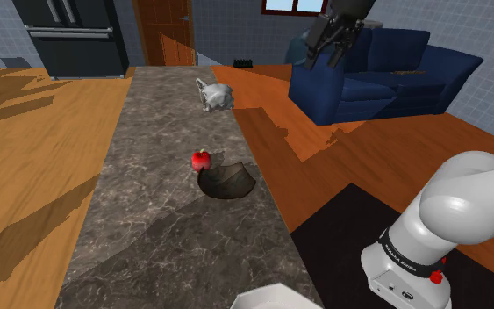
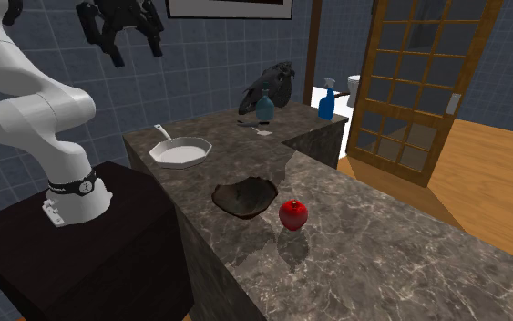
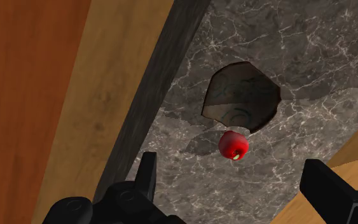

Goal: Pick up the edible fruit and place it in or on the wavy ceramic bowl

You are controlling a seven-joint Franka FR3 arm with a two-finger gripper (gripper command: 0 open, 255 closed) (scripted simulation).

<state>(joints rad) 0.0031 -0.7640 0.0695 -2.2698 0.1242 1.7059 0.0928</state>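
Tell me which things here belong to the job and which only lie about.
Job: small red apple; dark wavy-rimmed bowl; black gripper, fingers open.
Lying about: white octagonal pan with handle; two blue spray bottles.

The shoulder view looks from beside the white arm (image 1: 464,211) down along the grey marbled worktop (image 1: 148,219). The second exterior view faces the arm across it, nearer and lower. The wrist view looks down from high above. All share the round red apple (image 1: 201,160) and dark wavy-rimmed bowl (image 1: 227,182).
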